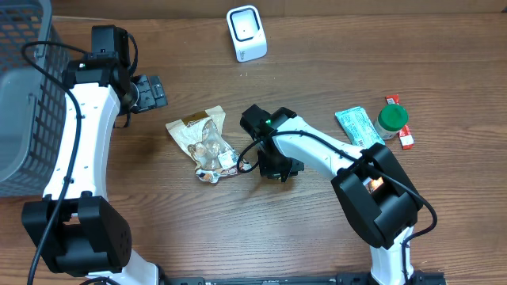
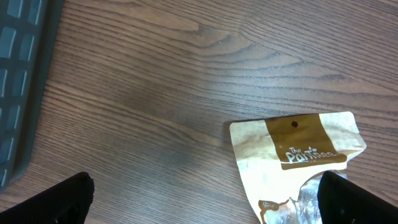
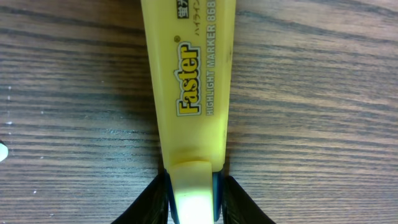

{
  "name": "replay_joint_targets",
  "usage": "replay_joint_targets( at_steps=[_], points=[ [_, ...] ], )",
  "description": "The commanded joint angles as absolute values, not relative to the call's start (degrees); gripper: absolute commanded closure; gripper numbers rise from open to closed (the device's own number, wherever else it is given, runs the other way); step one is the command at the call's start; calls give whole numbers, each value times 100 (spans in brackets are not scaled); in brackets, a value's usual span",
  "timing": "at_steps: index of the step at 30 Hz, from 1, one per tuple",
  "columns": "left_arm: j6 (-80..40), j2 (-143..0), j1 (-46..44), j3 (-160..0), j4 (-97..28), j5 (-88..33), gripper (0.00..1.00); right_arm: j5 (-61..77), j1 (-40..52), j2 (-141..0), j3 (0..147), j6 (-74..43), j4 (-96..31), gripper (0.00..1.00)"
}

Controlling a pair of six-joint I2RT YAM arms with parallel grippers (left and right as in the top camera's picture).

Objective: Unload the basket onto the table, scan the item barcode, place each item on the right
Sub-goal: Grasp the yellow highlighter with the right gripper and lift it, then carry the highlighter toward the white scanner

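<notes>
A yellow highlighter marker (image 3: 189,81) lies flat on the wooden table in the right wrist view. My right gripper (image 3: 193,205) has both fingers pressed against the sides of its pale cap end, shut on it. In the overhead view the right gripper (image 1: 273,166) covers the marker, just right of a crumpled brown-and-white snack bag (image 1: 206,146). The white barcode scanner (image 1: 246,33) stands at the far edge of the table. My left gripper (image 1: 150,93) hovers open up and left of the bag, and its fingers (image 2: 56,202) hold nothing, with the bag's top (image 2: 292,149) near the right finger.
A grey mesh basket (image 1: 24,95) fills the left edge, seen also as the basket wall (image 2: 18,81). At the right lie a green packet (image 1: 358,127), a green-lidded jar (image 1: 391,120) and a red packet (image 1: 405,138).
</notes>
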State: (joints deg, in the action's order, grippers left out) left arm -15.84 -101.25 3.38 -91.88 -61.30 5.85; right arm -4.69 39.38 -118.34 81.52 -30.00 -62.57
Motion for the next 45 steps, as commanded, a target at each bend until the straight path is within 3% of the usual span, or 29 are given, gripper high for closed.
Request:
replay_joint_targets(
  at_steps=[1, 3, 6, 10, 18, 30, 45],
  points=[
    [-1457, -10038, 287, -9275, -6125, 613, 0, -416, 3940, -11712, 8058, -3015, -6298, 68],
    [-1457, -10038, 287, -9275, -6128, 613, 0, -416, 3940, -11712, 8058, -3015, -6311, 67],
    [-1457, -10038, 287, -9275, -6128, 613, 0, -416, 3940, -11712, 8058, -3015, -6283, 82],
    [-1457, -10038, 287, -9275, -6128, 613, 0, -410, 3940, -11701, 8090, -2985, -6281, 90],
    [-1457, -10038, 287, -9275, -6128, 613, 0, 508, 3835, -10997, 8501, -2167, -6351, 92],
    [-1457, -10038, 287, -9275, -6128, 613, 0, 5363, 2235, -9955, 8514, 587, -6958, 91],
    [-1457, -10038, 287, -9275, -6128, 611, 0, 8160, 1048, -9957, 8510, 3612, -8836, 96]
  ],
)
